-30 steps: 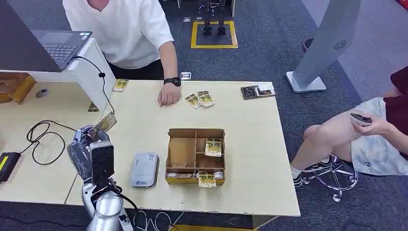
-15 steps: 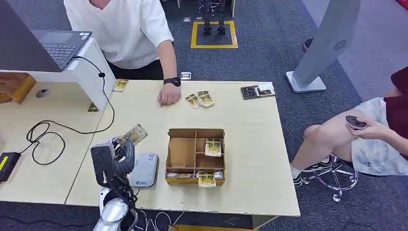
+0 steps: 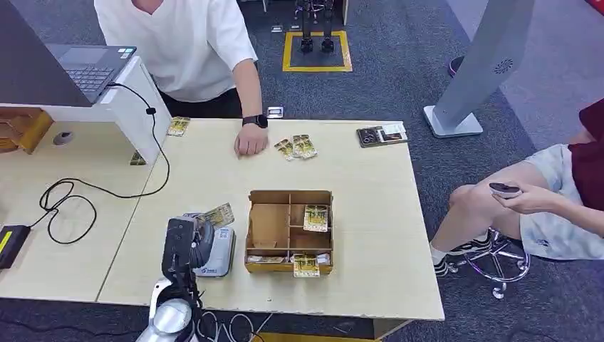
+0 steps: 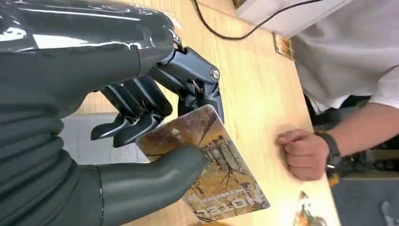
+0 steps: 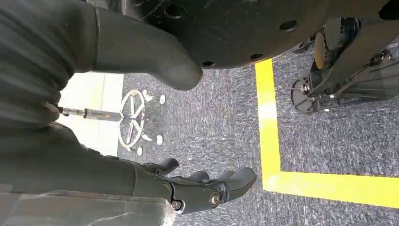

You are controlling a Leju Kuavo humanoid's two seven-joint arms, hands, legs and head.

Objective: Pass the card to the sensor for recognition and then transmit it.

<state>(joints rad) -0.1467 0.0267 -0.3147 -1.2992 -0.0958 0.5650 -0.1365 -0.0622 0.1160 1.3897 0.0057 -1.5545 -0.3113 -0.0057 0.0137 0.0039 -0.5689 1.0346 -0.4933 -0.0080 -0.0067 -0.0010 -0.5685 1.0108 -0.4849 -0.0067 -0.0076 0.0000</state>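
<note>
While the left hand (image 3: 191,239) hangs over the sensor (image 3: 216,251) in the head view, the card (image 3: 219,214) sticks out past it toward the divided box (image 3: 289,229), so the risk as I read it: card isn't flat over the reader face, it sits tilted and off to the box side, and a read could fail unless the hand brings it lower and squarer. Second risk: card edge is near the box wall, so a sideways sweep could clip it and twist the card out of the pinch. Person's fist (image 3: 250,144) rests on the table (image 3: 370,214) well apart from the hand, next to loose cards (image 3: 296,147), so no clash there for now

Left wrist view: left hand grasps the card (image 4: 207,167), thumb (image 4: 155,181) pressed on its printed face, dark fingers (image 4: 141,120) curled behind the near corner. Grip covers just that one corner; most of the card hangs free, so it could pivot or slip if it bumps anything. Sensor shows as a pale slab behind the fingers; can't tell if card touches it

Right wrist view: right hand (image 5: 202,186) hangs over grey carpet w/ yellow tape line (image 5: 270,141), fingers loosely apart, holding nothing, touching nothing
</note>
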